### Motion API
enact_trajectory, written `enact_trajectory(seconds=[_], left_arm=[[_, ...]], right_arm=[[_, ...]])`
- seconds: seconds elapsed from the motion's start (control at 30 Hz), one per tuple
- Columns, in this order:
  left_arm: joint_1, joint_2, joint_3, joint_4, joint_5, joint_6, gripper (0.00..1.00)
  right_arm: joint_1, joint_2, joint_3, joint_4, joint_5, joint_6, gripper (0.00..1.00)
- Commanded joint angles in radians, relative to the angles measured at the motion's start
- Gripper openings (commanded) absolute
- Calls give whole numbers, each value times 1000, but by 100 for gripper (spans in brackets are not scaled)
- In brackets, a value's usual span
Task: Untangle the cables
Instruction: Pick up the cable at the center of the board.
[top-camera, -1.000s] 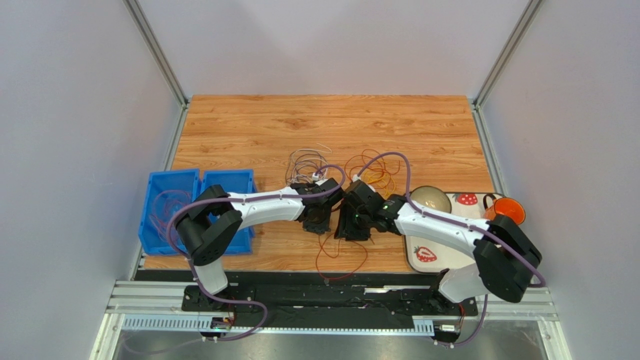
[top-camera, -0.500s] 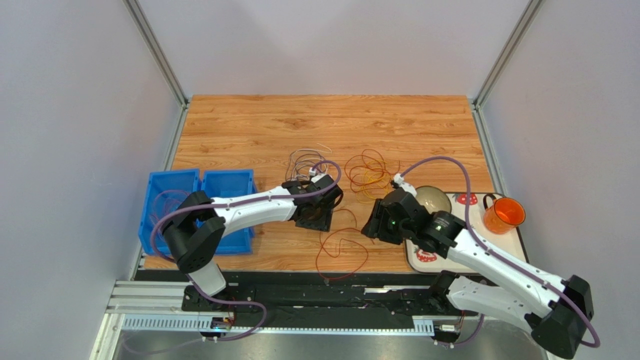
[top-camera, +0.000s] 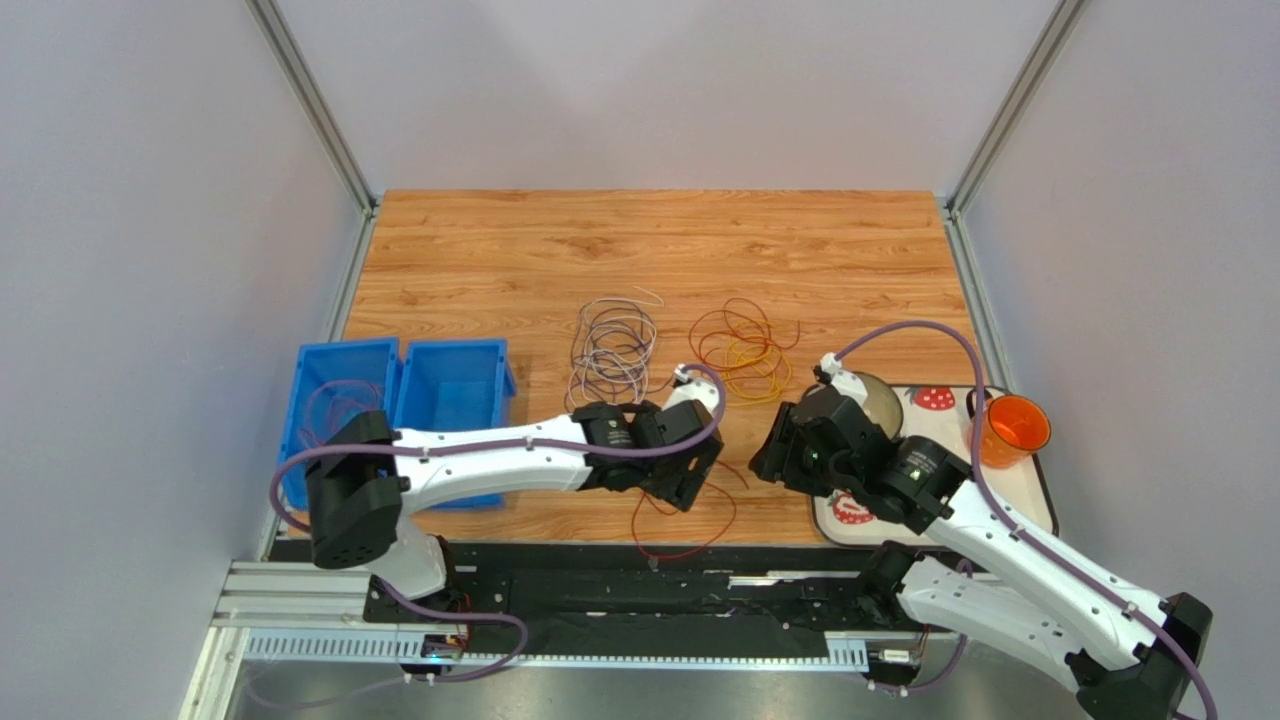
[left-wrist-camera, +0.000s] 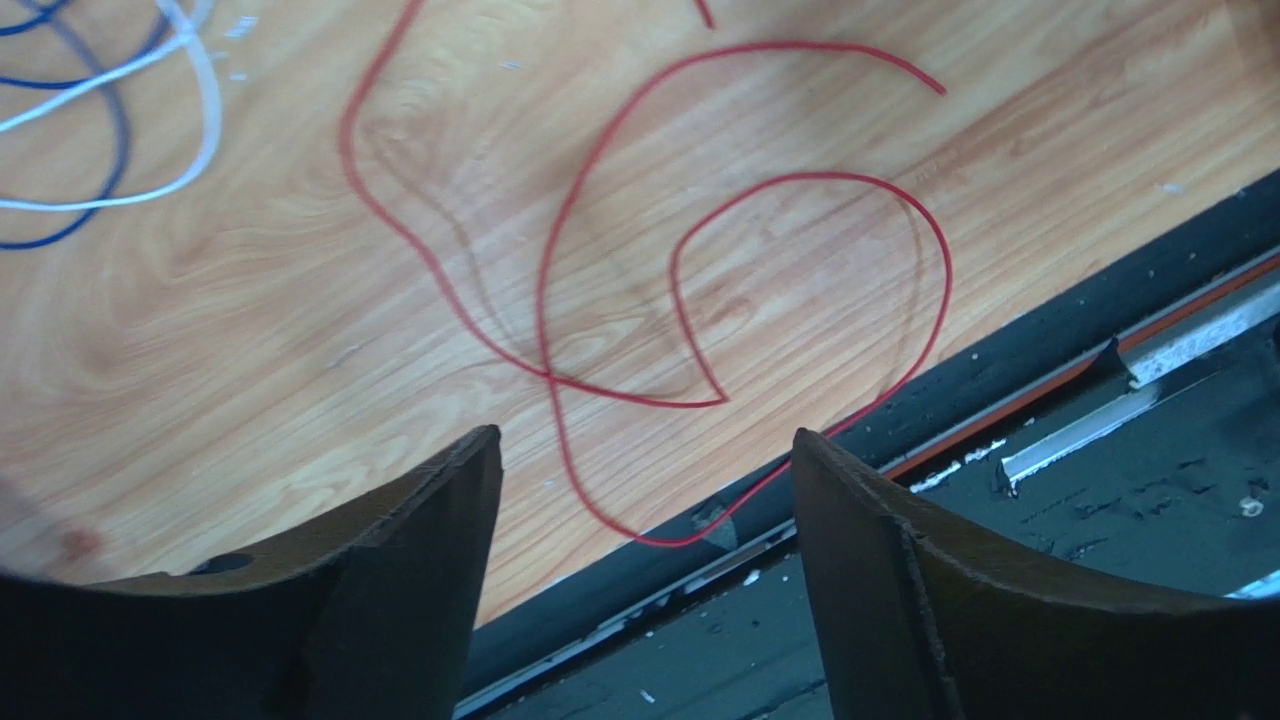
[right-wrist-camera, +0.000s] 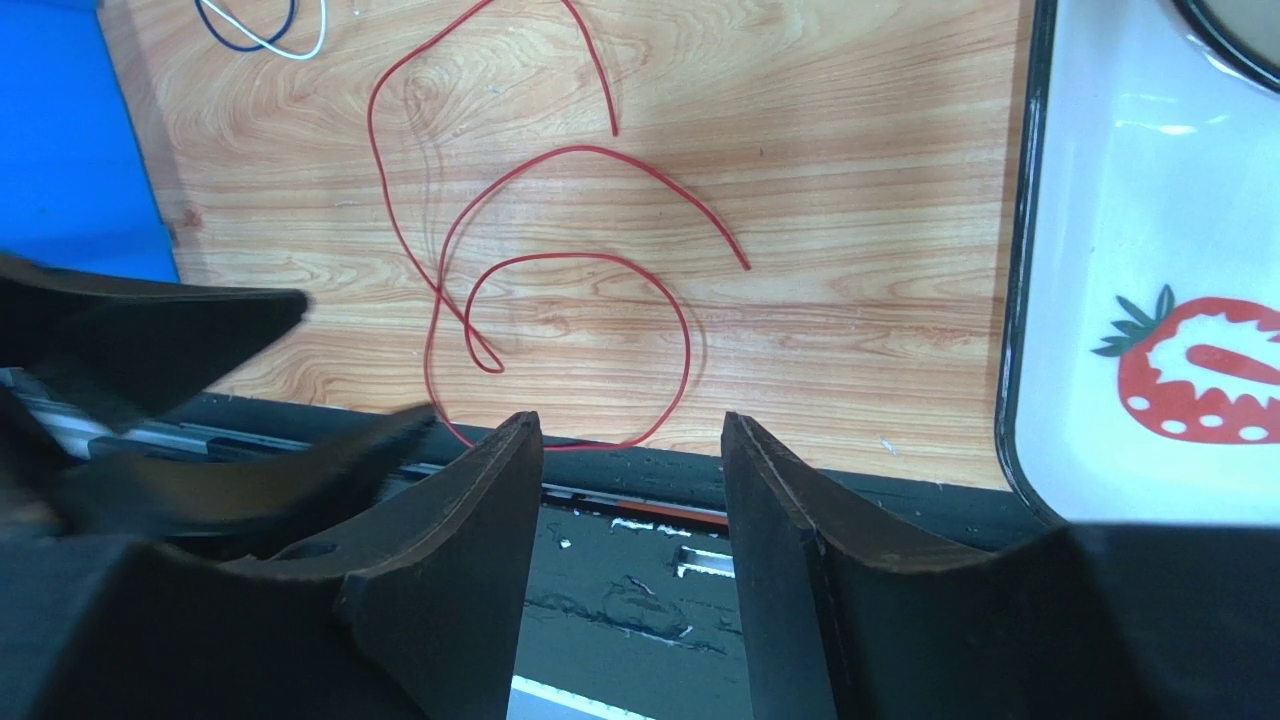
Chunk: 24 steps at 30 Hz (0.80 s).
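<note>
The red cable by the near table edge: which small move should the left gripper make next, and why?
Probably lower the open left gripper onto the red cable and close: it lies loose, alone, just under the empty jaws.

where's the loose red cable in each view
Top external: red cable at the table's near edge, centre.
Left wrist: picture centre.
Right wrist: centre-left.
Shared landmark: the black table edge that its loop reaches.

Bright even light, soft shadows, fg blurry
</note>
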Motion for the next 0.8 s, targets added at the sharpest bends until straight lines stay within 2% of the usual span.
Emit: enact_trajectory(seconds=[0.0,0.3,0.77], left_arm=[[-63,113,58,65,7,32,81],[-83,228,99,84,8,12,85],[-106,264,95,147,90,23,86]], right_arm=[[-4,-38,54,-33,40,1,52],[-4,-82,42,-68,55,-5,52],[-4,-58,30,-57,53,-6,52]])
